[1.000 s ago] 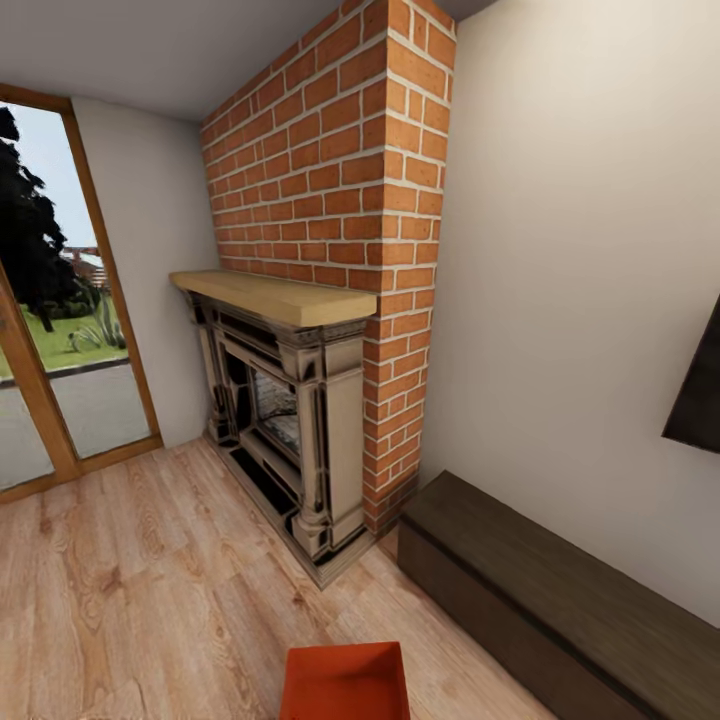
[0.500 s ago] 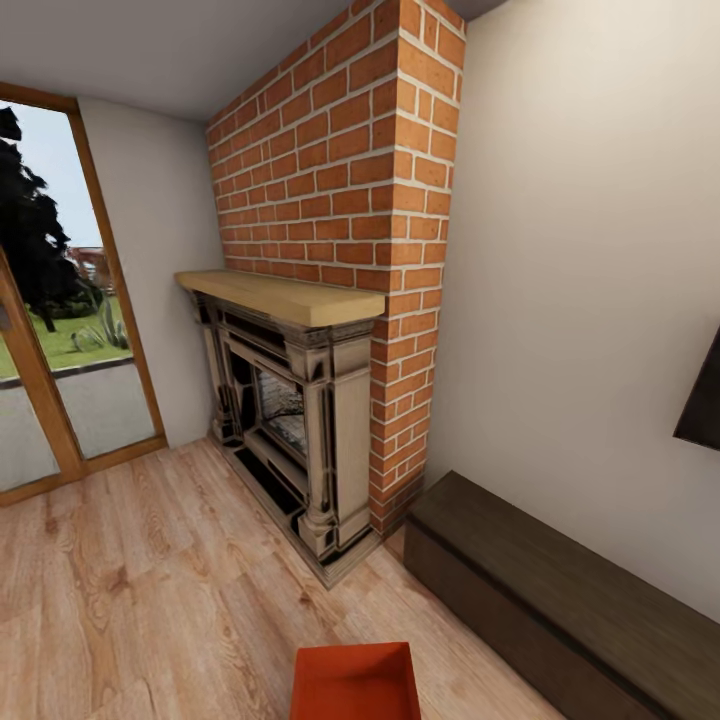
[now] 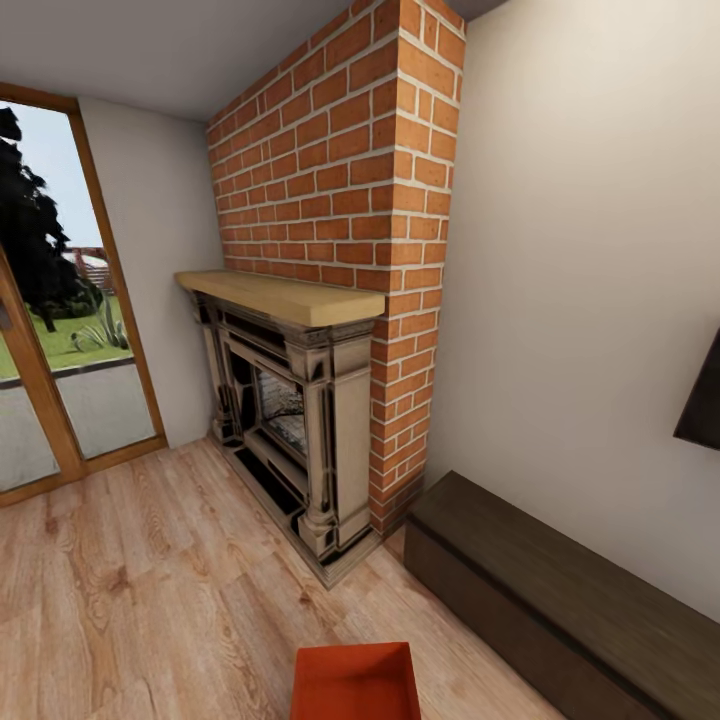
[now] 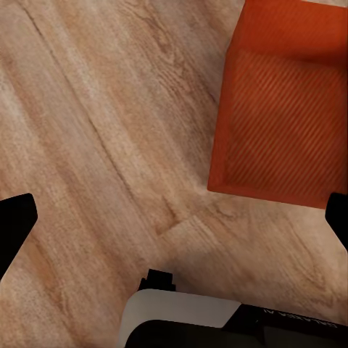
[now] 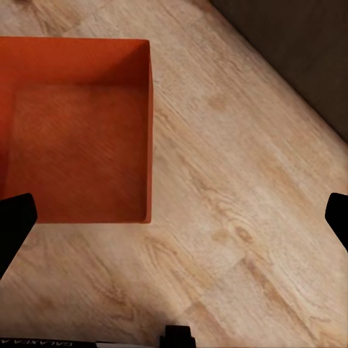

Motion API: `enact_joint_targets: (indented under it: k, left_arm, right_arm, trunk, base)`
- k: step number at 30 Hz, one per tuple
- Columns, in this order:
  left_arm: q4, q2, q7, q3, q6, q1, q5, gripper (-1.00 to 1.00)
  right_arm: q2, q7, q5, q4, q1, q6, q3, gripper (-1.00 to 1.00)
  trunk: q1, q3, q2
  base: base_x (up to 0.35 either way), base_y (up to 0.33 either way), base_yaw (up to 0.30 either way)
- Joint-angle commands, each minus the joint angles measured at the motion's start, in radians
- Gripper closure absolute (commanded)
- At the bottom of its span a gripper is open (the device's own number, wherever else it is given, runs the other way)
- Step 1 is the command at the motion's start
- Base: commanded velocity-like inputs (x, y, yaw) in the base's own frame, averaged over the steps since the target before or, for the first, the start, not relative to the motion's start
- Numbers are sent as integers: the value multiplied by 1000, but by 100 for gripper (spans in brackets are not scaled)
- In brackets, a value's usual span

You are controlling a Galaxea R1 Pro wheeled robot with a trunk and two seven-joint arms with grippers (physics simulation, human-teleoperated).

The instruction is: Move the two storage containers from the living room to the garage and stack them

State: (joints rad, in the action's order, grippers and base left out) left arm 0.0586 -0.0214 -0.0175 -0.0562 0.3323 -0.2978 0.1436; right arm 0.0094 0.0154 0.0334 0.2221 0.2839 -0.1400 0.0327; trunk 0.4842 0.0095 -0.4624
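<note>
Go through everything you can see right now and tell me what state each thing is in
Storage container: on the wood floor, upright, open-topped, empty, not gripped.
Left gripper: open, over bare floor beside the container.
Right gripper: open, holding nothing, over the container's edge.
Fireplace: unlit.
Low dark cabinet: closed, nothing on top.
Wall TV: screen dark.

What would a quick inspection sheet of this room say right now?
Surface: light wood plank floor.
Job's things: one orange-red bin on the floor, open top, empty.
Clutter: nothing seen.
Hands: left hand and right hand both open, above the floor, holding nothing.
Cables: nothing seen.
Surroundings: brick fireplace, dark low cabinet, glass door, TV corner.
</note>
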Motion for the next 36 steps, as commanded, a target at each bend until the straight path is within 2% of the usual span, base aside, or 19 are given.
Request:
enact_joint_targets:
  k: [1, 15, 36]
  left_arm:
    - [4, 0, 1, -5, 7, -1, 1, -100]
    - [4, 0, 1, -5, 6, -1, 1, -100]
    - [4, 1, 1, -5, 7, -1, 1, -100]
  right_arm:
    - [0, 2, 3, -1, 1, -3, 3, -100]
    - [-1, 2, 5, -1, 0, -3, 3, -100]
    - [-1, 1, 5, -1, 1, -3, 4, -100]
  trunk:
    - [0, 0, -1]
    - [0, 0, -1]
    - [0, 0, -1]
  base:
    - [0, 7, 0]
    - [0, 47, 0]
    - [35, -42, 0]
